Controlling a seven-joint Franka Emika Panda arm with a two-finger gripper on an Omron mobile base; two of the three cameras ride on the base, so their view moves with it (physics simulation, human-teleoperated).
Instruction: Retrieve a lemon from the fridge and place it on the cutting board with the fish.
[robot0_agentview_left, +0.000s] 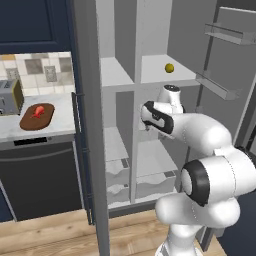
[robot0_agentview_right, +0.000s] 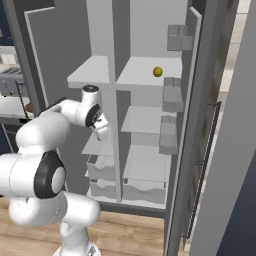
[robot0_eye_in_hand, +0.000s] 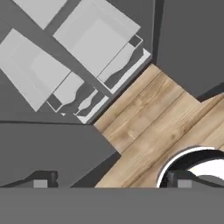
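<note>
Tall grey double-door fridge (robot0_agentview_left: 90, 125) stands open, pale shelves exposed. Small round yellow lemon (robot0_agentview_left: 169, 67) sits on upper shelf, upper right of centre in left base view, untouched. White arm's two-finger gripper (robot0_eye_in_hand: 111, 183) points down at wood floor and drawers, well below lemon; dark fingertips (robot0_eye_in_hand: 41, 181) wide apart, nothing between them. Oval reddish-brown wooden cutting board (robot0_agentview_left: 37, 116) on counter at left, small red-orange fish (robot0_agentview_left: 37, 111) on it. Done: doors open. Left: reach, grasp, carry, place.

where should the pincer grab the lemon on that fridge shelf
Grip the lemon across its round middle, coming in level from the open front of the fridge. It sits alone on the upper right shelf with bare shelf on either side and open space above.
</note>
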